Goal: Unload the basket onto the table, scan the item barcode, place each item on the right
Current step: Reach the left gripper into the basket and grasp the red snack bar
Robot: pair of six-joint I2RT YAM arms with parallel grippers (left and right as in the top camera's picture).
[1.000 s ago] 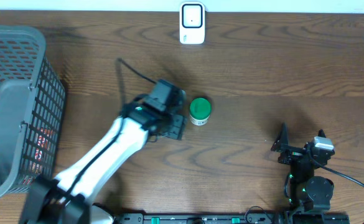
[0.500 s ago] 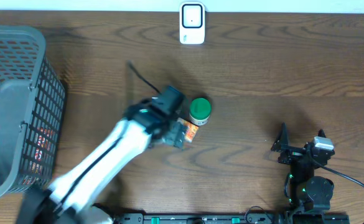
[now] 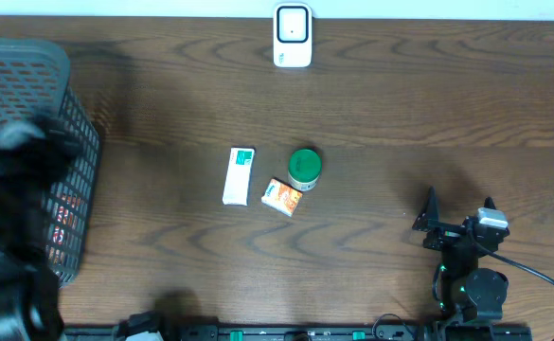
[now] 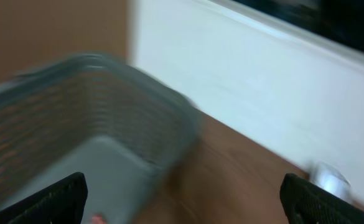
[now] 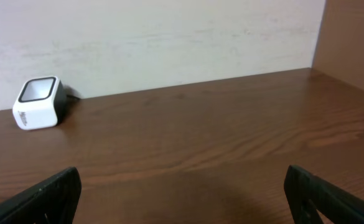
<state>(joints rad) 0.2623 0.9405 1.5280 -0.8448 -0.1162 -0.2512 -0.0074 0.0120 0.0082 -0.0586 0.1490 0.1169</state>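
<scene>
The left end effector (image 4: 182,208) hangs wide open and empty over the grey basket (image 3: 82,152) at the left edge of the frame, its arm a blur; the right end effector (image 3: 460,212) rests at lower right, equally wide and empty. A white box (image 3: 240,176), an orange packet (image 3: 282,197) and a green-lidded jar (image 3: 304,168) lie mid-frame on the surface (image 3: 419,114), below the scanner (image 3: 293,36) at top centre, and something reddish (image 3: 63,213) shows through the basket mesh. If that is the next item, the jaws should probably drop well inside the rim, close across its narrow sides and leave the barcode face bare.
</scene>
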